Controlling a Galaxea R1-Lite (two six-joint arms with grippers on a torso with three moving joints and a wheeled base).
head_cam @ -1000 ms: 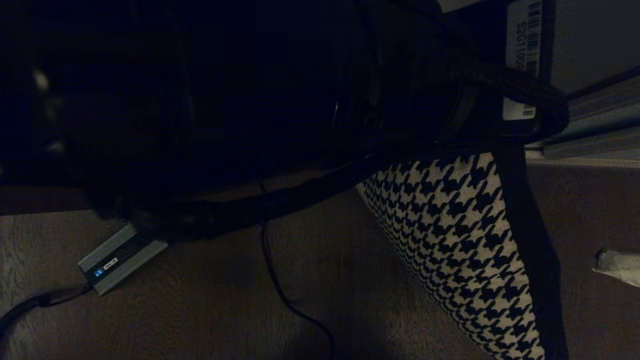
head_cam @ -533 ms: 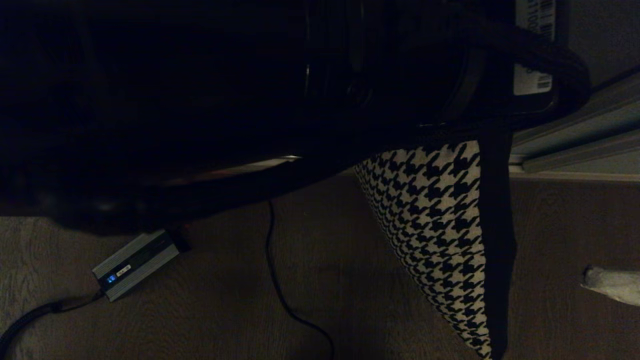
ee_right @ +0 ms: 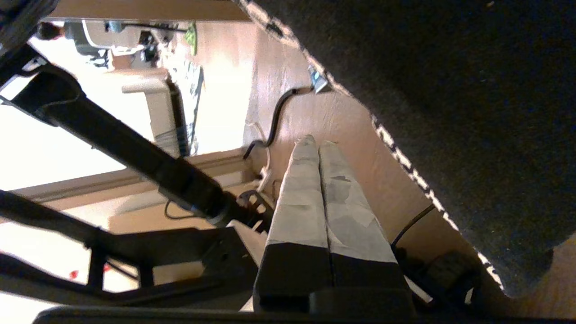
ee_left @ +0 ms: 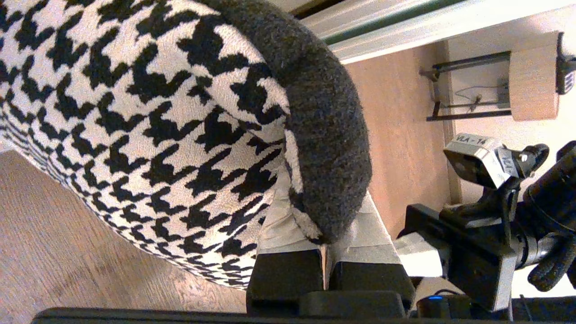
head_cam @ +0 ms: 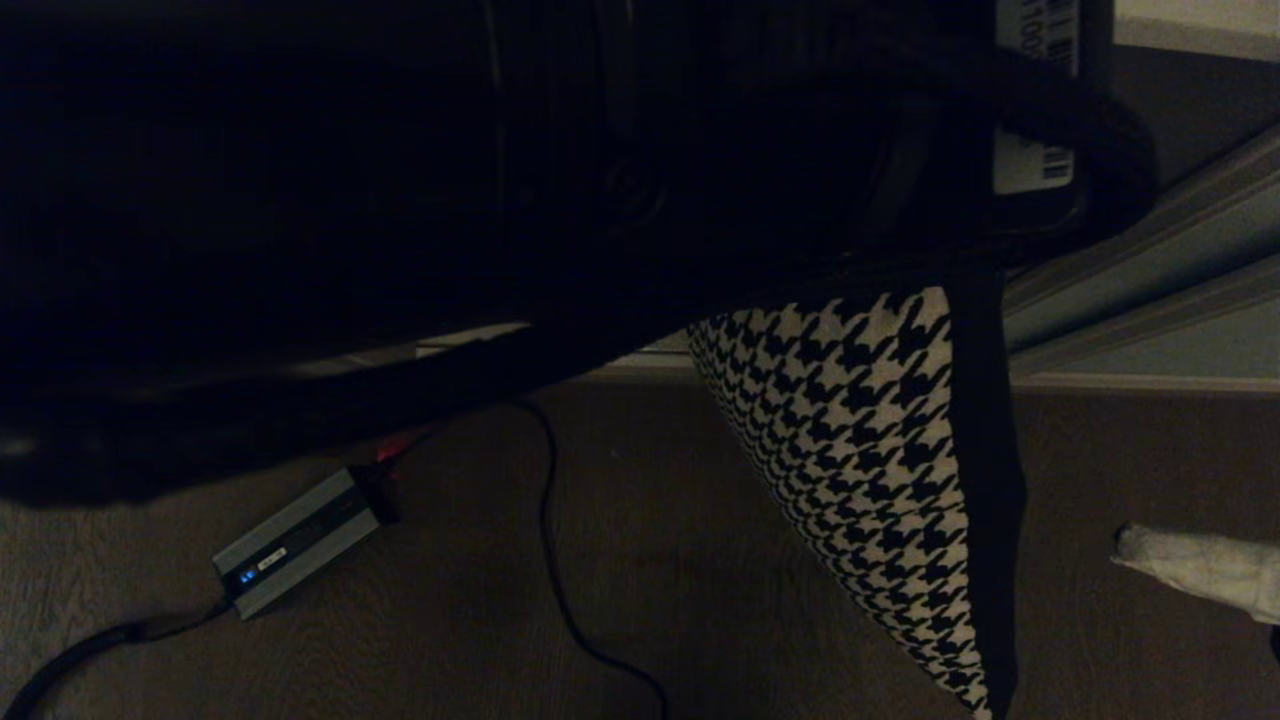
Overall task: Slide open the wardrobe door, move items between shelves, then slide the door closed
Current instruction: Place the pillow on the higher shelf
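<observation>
Cushion mid-transfer, hanging clear above the floor.
Left gripper [ee_left: 327, 245] pinches the houndstooth cushion [ee_left: 148, 117] by its corner; right gripper [ee_right: 320, 146] is closed, empty; next, a shelf.

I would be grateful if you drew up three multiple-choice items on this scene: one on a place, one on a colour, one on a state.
1. Where does the grey power brick lie?
A. On the wooden floor
B. On a shelf
C. On the cushion

2. What pattern shows on the face of the cushion?
A. Cream with a brown band
B. Black-and-white houndstooth
C. Plain red

3. How is the left gripper?
A. Open, empty
B. Shut on the cushion's black edge
C. Shut on a cable

Answers: 1 A, the head view shows the brick and its cable flat on the floor; 2 B, the houndstooth face is plain in the head and left wrist views; 3 B, the left wrist view shows its fingers pinched on the dark edge.
</observation>
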